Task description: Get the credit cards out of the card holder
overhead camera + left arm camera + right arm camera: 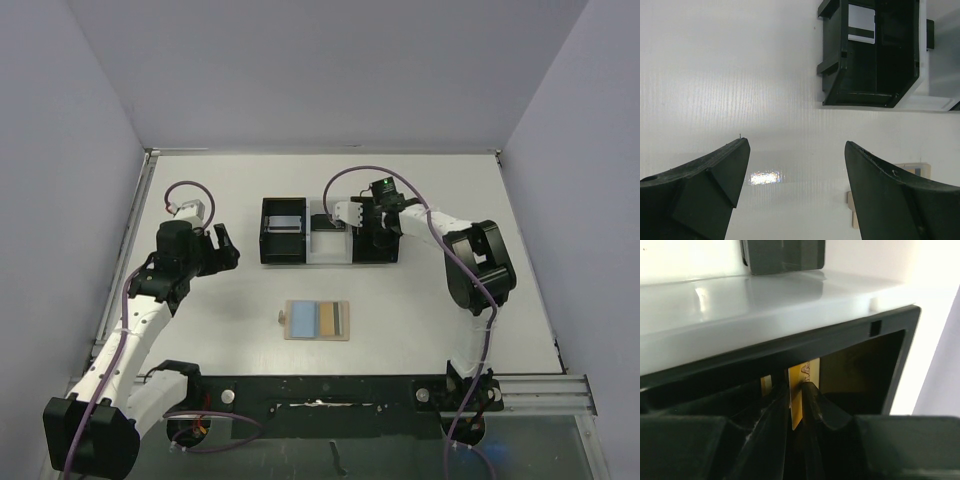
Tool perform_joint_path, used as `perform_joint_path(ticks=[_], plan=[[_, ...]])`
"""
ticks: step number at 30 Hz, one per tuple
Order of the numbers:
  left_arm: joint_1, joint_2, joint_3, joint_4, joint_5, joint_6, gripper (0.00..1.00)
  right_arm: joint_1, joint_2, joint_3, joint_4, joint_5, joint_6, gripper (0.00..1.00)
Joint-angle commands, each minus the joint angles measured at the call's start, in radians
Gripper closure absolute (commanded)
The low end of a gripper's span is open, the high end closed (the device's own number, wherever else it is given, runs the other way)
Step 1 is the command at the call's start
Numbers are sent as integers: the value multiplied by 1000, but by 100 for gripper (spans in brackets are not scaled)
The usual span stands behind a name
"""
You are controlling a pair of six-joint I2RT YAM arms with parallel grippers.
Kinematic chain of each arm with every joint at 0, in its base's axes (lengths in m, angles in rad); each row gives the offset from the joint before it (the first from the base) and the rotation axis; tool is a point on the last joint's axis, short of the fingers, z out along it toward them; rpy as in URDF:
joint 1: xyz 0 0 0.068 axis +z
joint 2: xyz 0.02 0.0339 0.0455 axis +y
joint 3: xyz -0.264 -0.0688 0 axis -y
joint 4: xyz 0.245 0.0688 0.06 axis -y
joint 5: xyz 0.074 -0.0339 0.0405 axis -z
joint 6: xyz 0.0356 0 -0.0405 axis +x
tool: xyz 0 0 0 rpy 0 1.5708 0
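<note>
The tan card holder (338,334) lies flat on the table between the two arms, with a light blue-grey credit card (300,319) showing in it. In the left wrist view only a corner of the card holder (852,199) peeks out past the right finger. My left gripper (228,245) hovers open and empty over bare table (796,145). My right gripper (380,240) reaches down into the tray's right black compartment. Its fingers (800,387) stand close on both sides of a yellow credit card (796,405) held on edge.
A black-and-white three-compartment tray (330,258) stands at the middle back. Its left black compartment (867,95) holds a white card with a dark stripe (861,22). The white middle section (740,305) sits just beyond the right gripper. Grey walls close in the table.
</note>
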Motion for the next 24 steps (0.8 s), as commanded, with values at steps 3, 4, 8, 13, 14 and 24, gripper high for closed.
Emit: perform_joint_path(ticks=[3, 4, 8, 13, 14, 24], plan=[[2, -19, 13, 41, -9, 21, 24, 5, -2, 50, -34, -19, 21, 77], [2, -17, 15, 39, -9, 21, 24, 4, -5, 53, -35, -30, 31, 75], [2, -15, 17, 36, -12, 21, 24, 3, -12, 63, -53, -44, 47, 69], [3, -20, 16, 37, -8, 22, 24, -4, -29, 61, -46, -39, 77, 64], [3, -21, 17, 37, -8, 22, 24, -6, -31, 64, -47, -40, 83, 62], [3, -24, 14, 41, 0, 22, 24, -11, -147, 38, 49, -48, 204, 58]])
